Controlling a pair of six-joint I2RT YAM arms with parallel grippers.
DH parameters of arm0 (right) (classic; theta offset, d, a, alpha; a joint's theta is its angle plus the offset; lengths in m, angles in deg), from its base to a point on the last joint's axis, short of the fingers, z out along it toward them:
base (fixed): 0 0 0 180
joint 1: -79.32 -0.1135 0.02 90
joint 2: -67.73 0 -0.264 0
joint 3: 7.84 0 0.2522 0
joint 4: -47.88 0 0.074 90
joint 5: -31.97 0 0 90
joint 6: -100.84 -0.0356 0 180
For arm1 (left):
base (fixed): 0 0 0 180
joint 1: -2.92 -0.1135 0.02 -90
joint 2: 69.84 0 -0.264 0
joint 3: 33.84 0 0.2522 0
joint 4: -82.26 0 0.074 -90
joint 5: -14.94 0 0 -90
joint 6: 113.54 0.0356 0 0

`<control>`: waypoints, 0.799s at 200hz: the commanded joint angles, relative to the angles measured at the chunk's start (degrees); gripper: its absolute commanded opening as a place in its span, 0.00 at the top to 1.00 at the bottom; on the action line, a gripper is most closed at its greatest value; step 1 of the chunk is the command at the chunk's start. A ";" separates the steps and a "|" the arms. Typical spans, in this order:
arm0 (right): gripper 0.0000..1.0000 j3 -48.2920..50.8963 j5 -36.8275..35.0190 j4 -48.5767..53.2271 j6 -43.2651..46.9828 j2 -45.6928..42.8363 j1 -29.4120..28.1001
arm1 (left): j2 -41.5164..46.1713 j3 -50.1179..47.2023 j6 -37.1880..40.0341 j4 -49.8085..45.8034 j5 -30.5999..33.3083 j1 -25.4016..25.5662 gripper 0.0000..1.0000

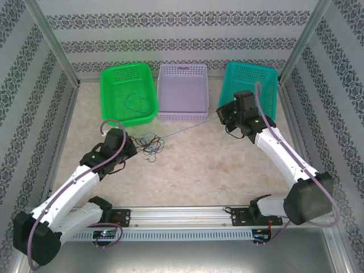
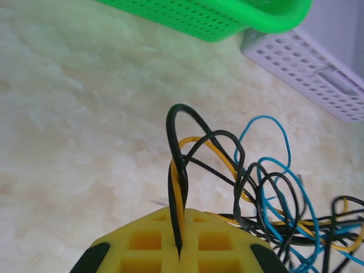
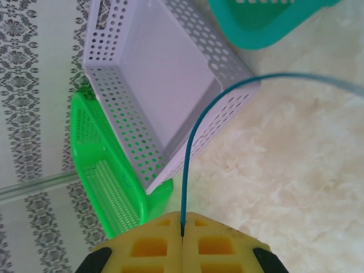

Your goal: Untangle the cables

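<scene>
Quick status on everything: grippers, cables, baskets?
left gripper, shut on black and yellow cables
right gripper, shut on blue cable
cable tangle, knotted, held off the table
green basket, one loose cable inside
lavender basket, empty
teal basket, partly hidden by arm

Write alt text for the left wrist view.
The left gripper, shut at the bottom edge, pinches a black cable and a yellow cable that arch upward. To their right a tangle of black, blue and yellow cables hangs over the pale table; a green basket and a lavender basket sit beyond.
</scene>
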 commanded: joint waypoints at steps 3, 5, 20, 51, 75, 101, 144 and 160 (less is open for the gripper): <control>1.00 -4.14 -5.24 5.45 6.86 -2.91 2.76 | -1.69 2.83 -1.16 -7.06 5.23 -0.32 1.00; 1.00 -4.40 -5.40 5.72 7.17 -2.99 3.03 | -1.83 2.97 -1.22 -7.47 5.57 -0.32 1.00; 1.00 -7.04 -6.51 7.60 9.62 -3.46 4.76 | -2.44 3.32 -2.13 -10.98 8.23 -0.33 1.00; 1.00 -12.04 -8.76 9.58 13.78 -4.73 6.98 | -1.97 2.15 -2.81 -12.60 10.05 -0.34 1.00; 1.00 -14.59 -8.65 9.45 15.58 -4.79 7.11 | -1.96 1.15 -2.85 -11.01 9.14 -0.36 1.00; 1.00 -18.17 -7.55 10.00 17.69 -3.31 4.77 | -2.54 -0.16 -2.69 -5.97 6.00 -0.34 1.00; 1.00 -23.48 -12.71 12.85 23.15 -2.54 -0.73 | -6.68 2.14 -4.93 -0.82 1.15 -0.32 0.74; 1.00 -23.18 -11.20 11.19 23.33 -2.25 -1.77 | -7.50 5.42 -8.21 -3.11 1.26 -0.37 0.40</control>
